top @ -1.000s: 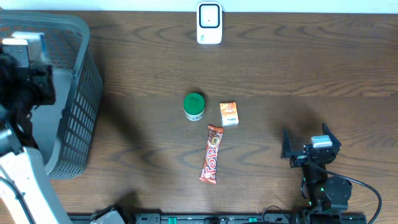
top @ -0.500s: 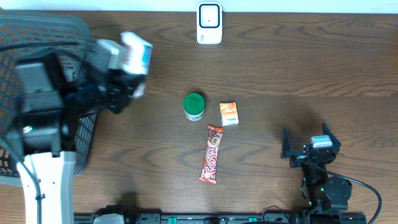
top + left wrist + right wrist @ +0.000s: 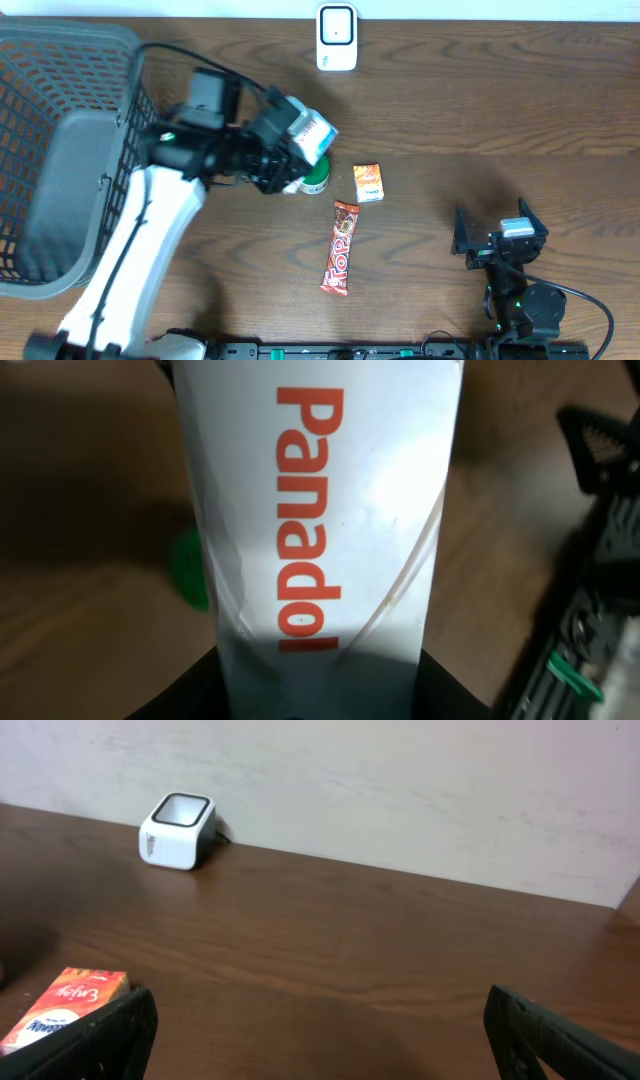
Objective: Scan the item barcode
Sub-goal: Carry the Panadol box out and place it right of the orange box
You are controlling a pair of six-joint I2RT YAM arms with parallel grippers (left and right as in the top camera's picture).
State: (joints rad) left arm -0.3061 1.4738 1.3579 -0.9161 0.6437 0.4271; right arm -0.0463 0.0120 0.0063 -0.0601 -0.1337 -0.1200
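A white Panadol box (image 3: pixel 308 132) with red lettering hangs above the table centre, and my left gripper (image 3: pixel 290 148) is shut on it. The box fills the left wrist view (image 3: pixel 320 510), its lower end between the dark fingers (image 3: pixel 195 695). No barcode shows on the visible faces. The white scanner (image 3: pixel 337 38) stands at the far edge, apart from the box; it also appears in the right wrist view as a small white scanner (image 3: pixel 177 830). My right gripper (image 3: pixel 497 238) rests open near the front right, nothing between its fingers (image 3: pixel 100 1035).
A green-lidded jar (image 3: pixel 316 180) sits partly under the held box. Beside it lie a small orange box (image 3: pixel 369 183) and a red Top candy bar (image 3: pixel 341 247). A grey mesh basket (image 3: pixel 60 150) fills the left side. The orange box (image 3: pixel 65 1005) lies left of my right fingers.
My left arm has swung from over the basket rightwards to the table centre, carrying the Panadol box. The right arm has not moved.
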